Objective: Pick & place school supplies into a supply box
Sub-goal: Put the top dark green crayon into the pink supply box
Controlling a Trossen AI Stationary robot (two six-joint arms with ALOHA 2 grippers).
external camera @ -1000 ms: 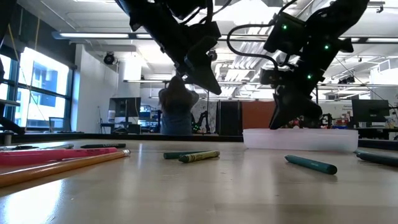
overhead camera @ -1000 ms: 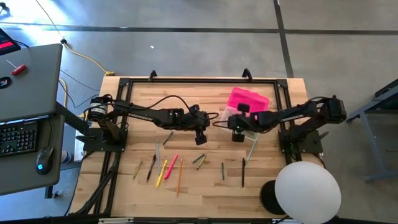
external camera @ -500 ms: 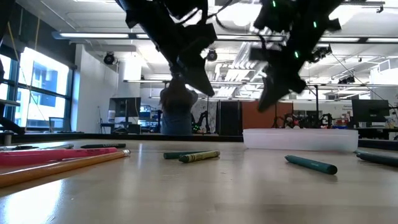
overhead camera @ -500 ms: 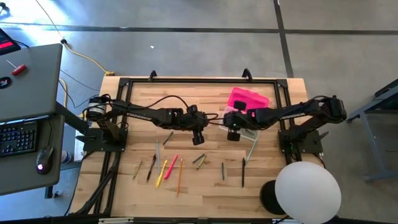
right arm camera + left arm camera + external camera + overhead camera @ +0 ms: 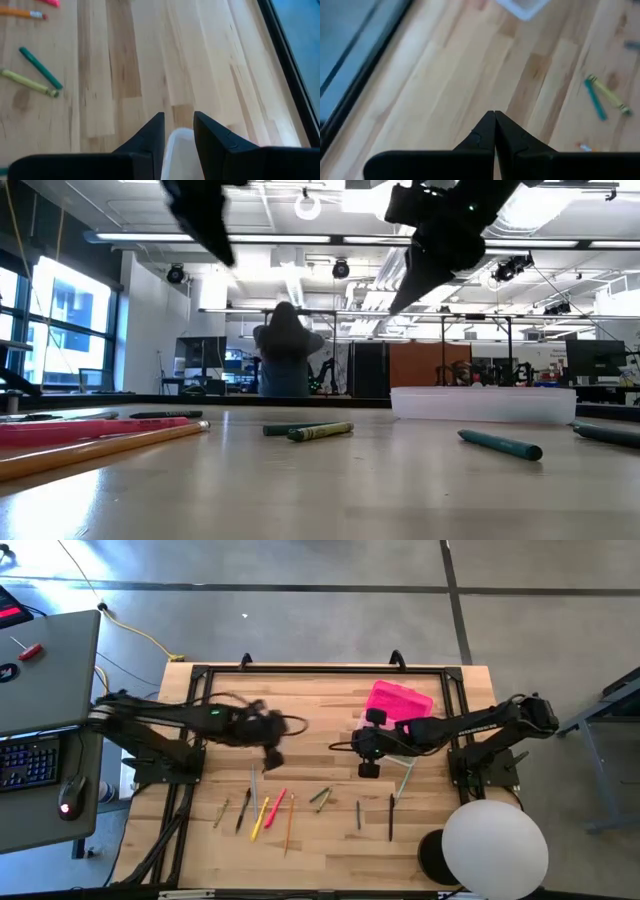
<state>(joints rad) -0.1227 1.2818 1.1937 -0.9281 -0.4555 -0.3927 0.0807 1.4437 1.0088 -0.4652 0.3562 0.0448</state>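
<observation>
Bright overhead glare, motion-blurred left arm [image 5: 215, 720]

The left pincer [image 5: 272, 755] is smeared by motion from above. The box [image 5: 179, 152] is cut off by the right wrist picture's edge. The pens' [image 5: 262, 812] details are too small to tell.

A grey concrete floor [image 5: 300, 600] crossed by dark seams is seen around the wooden table [image 5: 330, 840]. A grey desk [image 5: 45, 670] with a keyboard [image 5: 28, 762] and mouse [image 5: 68, 796] is placed beside it. Ceiling strip lights [image 5: 150, 238] and tall windows [image 5: 60, 325] are seen behind.
</observation>
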